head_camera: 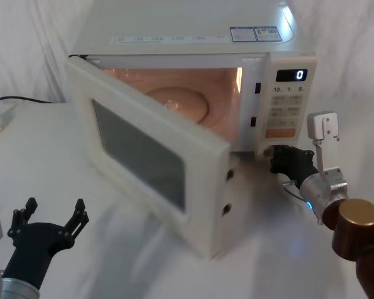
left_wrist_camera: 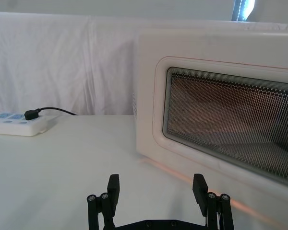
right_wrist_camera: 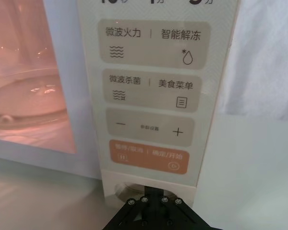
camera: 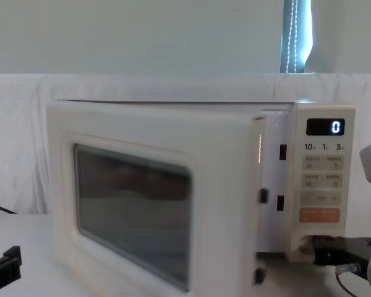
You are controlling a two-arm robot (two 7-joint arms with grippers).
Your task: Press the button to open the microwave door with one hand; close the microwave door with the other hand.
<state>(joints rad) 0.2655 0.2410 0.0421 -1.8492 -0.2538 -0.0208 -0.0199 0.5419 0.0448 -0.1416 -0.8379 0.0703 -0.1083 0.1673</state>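
on the white cloth-covered table (head_camera: 62, 187) stands the boxy cream microwave (head_camera: 193, 37) with its black display reading "0". its large cream door with the dark rounded window (head_camera: 143, 152) is swung partway out toward 7 o'clock in the head view, and the lit pinkish cavity with the glass turntable (head_camera: 181, 103) shows behind it. the right gripper (head_camera: 271, 157), black on a silver wrist, sits at 4 o'clock of the microwave, its tip right at the wide cream button (right_wrist_camera: 129, 189) at the foot of the control panel, just under the orange rectangular key (right_wrist_camera: 149, 155); its fingers are closed. the left gripper (head_camera: 55, 213) hovers near 7 o'clock, fingers spread wide, apart from the door. a white power strip (left_wrist_camera: 17, 123) lies at 9 o'clock.
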